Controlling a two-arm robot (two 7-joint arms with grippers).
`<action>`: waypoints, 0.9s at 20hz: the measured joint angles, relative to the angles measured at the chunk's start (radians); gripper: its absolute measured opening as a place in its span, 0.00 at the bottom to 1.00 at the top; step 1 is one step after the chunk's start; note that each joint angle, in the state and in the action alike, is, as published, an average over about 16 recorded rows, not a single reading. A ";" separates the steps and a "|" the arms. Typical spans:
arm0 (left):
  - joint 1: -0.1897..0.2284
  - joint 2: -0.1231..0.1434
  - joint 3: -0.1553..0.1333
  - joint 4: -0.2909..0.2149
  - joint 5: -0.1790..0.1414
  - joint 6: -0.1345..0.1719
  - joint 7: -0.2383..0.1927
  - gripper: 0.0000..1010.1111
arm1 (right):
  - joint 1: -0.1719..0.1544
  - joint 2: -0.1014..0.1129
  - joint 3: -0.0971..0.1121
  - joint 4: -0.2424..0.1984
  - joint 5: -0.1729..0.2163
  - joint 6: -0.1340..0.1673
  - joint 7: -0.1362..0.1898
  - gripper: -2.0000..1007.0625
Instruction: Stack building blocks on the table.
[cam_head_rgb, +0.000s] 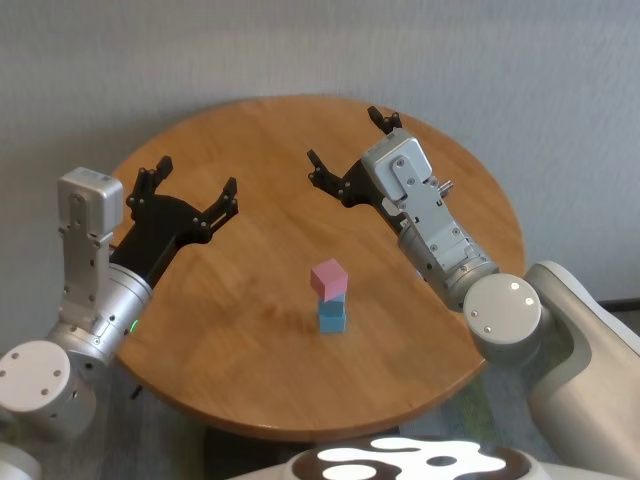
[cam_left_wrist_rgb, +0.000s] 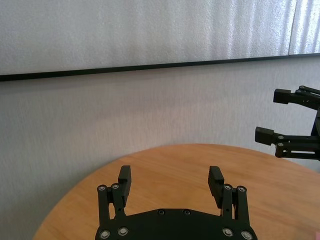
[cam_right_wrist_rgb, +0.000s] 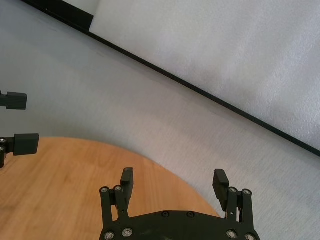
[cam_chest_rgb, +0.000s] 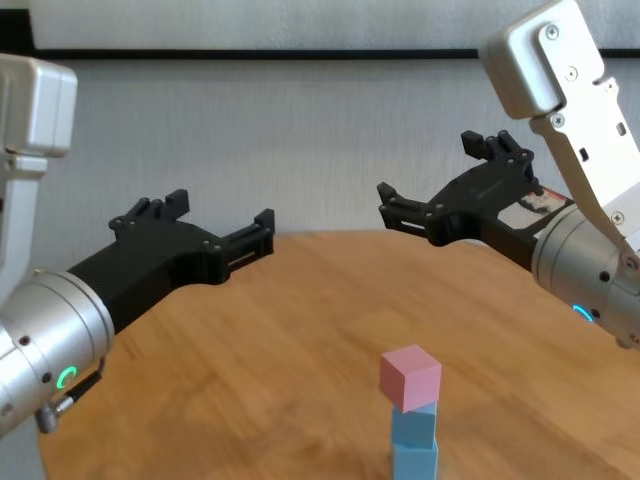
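we see the pink block (cam_head_rgb: 329, 278) atop blue blocks (cam_head_rgb: 332, 316) mid-bench (cam_head_rgb: 250, 130); light, rigid, tippy, best pinched by flat sides. left pincer (cam_head_rgb: 190, 190) and right pincer (cam_head_rgb: 350, 150) behind the stack, both released.

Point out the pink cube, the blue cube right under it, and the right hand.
Small matte pink cube (cam_head_rgb: 329, 278), head view, on its front face.
Light blue cube under it (cam_head_rgb: 332, 318), head view, on its front face.
Right hand (cam_head_rgb: 348, 150), head view, midway between its open fingertips.
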 joint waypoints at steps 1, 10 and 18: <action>-0.001 -0.002 -0.001 0.001 0.004 0.000 0.003 0.99 | 0.000 0.000 0.000 0.000 -0.002 -0.001 0.001 1.00; -0.006 -0.008 -0.002 0.004 0.021 -0.001 0.013 0.99 | 0.000 0.000 0.002 -0.001 -0.005 -0.001 0.005 1.00; -0.006 -0.004 0.001 0.002 0.015 0.002 0.007 0.99 | 0.000 0.001 0.002 -0.001 -0.004 0.000 0.004 1.00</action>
